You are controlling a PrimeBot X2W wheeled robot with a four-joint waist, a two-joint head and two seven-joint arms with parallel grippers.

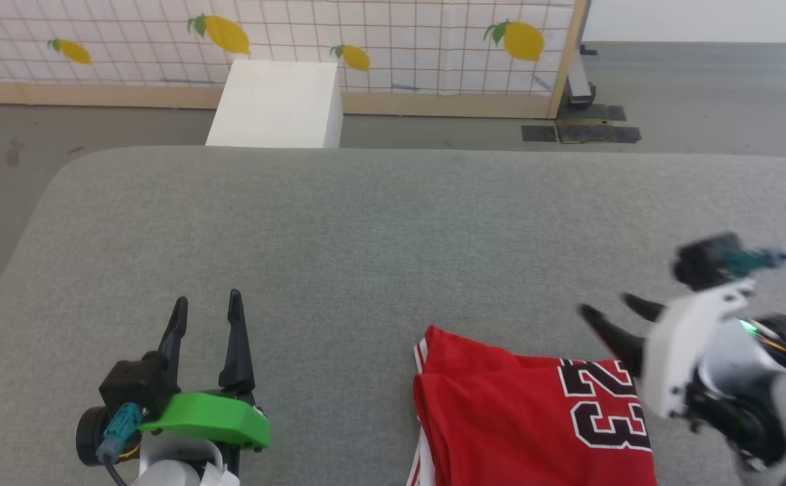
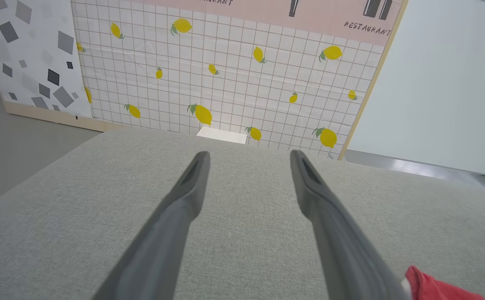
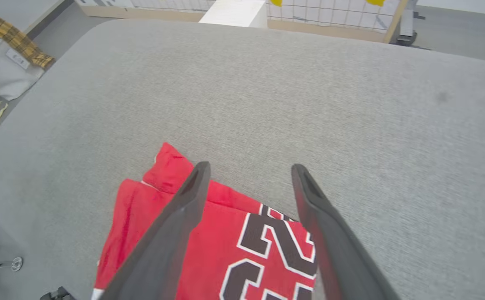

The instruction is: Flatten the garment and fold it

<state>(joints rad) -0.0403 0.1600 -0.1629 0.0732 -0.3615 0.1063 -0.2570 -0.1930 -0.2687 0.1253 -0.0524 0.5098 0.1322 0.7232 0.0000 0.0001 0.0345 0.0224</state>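
A: What lies closest to the robot?

B: The garment (image 1: 535,412). It is a red shirt folded into a rough rectangle at the near edge, right of centre, and it runs out of the bottom of the head view. A dark number 23 (image 1: 606,405) outlined in white faces up, and a white trim (image 1: 421,352) with red stripes shows along the shirt's left side.

A: Is anything in the way of it?

B: The right gripper (image 1: 607,304) reaches over its far right corner. In the right wrist view the two fingers frame the number, with the cloth beneath them. I cannot tell whether the tips touch the fabric.

A: And the jaws?

B: Spread wide, with nothing pinched between them. That arm comes in from the right, fingers pointing left and away. The left gripper (image 1: 207,297) sits well apart from the shirt at the lower left, fingers pointing away, jaws likewise wide.

A: What is everything resting on?

B: A grey fabric cushion top (image 1: 366,223) with rounded corners.

A: And beyond it?

B: A white box (image 1: 275,101) stands on the grey floor (image 1: 703,81) against a wood-framed grid panel (image 1: 400,40) printed with lemons. Dark flat plates (image 1: 579,133) lie by the panel's post. In the right wrist view, off the cushion's edge, a plaid cloth (image 3: 13,39) lies on a pale bundle (image 3: 5,79).
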